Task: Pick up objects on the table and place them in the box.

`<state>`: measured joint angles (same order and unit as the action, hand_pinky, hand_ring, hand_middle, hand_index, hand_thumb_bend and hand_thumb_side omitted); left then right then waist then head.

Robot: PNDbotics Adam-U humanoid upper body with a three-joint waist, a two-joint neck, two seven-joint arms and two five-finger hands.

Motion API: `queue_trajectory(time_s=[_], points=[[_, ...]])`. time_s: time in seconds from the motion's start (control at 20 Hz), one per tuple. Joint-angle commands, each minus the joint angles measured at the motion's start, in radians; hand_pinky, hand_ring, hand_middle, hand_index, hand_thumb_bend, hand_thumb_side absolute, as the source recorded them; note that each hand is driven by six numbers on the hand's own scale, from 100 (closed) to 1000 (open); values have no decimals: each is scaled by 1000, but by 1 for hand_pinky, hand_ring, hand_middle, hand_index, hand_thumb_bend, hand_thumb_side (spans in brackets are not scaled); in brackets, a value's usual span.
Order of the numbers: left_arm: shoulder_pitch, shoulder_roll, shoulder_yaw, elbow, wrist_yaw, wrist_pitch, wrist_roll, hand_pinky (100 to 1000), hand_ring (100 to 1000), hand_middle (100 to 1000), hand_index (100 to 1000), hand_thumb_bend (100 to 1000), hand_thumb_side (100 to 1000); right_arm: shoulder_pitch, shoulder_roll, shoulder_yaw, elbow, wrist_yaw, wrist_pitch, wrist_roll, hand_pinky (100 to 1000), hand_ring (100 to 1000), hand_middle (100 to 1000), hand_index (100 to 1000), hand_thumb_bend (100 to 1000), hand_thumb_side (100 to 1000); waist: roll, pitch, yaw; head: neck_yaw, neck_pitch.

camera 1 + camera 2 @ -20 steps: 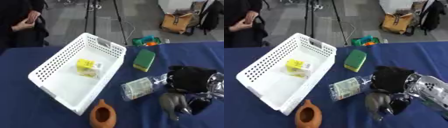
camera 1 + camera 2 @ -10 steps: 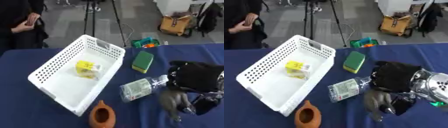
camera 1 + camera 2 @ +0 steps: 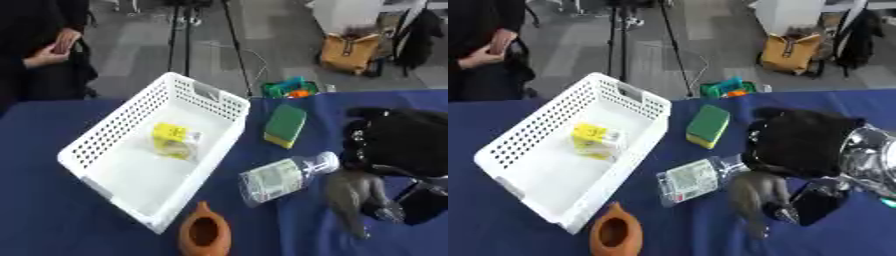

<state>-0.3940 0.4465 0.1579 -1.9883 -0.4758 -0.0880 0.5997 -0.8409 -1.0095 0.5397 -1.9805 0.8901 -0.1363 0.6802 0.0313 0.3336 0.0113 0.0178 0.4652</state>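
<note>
A white perforated box (image 3: 103, 148) lies at the left with a yellow packet (image 3: 175, 141) inside it. A green and yellow sponge (image 3: 286, 125) lies right of the box. A clear plastic bottle (image 3: 285, 176) lies on its side below the sponge. A brown clay pot (image 3: 206, 233) stands at the front edge. My right hand (image 3: 800, 142) comes in from the right, black-backed, with its fingers (image 3: 816, 205) curled down round a grey animal figure (image 3: 755, 198) just right of the bottle. My left hand is out of sight.
The table (image 3: 52, 220) is covered in dark blue cloth. A green and orange item (image 3: 290, 88) sits on the floor beyond its far edge. Beyond it are a tripod (image 3: 185, 30), a tan bag (image 3: 350, 52) on the floor and a seated person at the upper left.
My right hand has lifted slightly and shifted a little to the right, with the grey figure still under its fingers. Nothing else on the table has moved.
</note>
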Motion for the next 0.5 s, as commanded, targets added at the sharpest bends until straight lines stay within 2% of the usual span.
queue_trajectory(time_s=[0.05, 0.5], points=[[-6, 29, 8, -12, -4, 1, -1, 583, 666, 743, 789, 100, 925, -35, -40, -27, -19, -18, -4, -8, 1000, 845, 364, 401, 126, 462, -5, -29, -2, 2, -1], [-9, 29, 2, -12, 0, 1, -6, 583, 667, 744, 789, 100, 925, -149, 0, -42, -19, -59, 25, 24, 1000, 839, 344, 397, 120, 468, -6, -38, 5, -10, 5]])
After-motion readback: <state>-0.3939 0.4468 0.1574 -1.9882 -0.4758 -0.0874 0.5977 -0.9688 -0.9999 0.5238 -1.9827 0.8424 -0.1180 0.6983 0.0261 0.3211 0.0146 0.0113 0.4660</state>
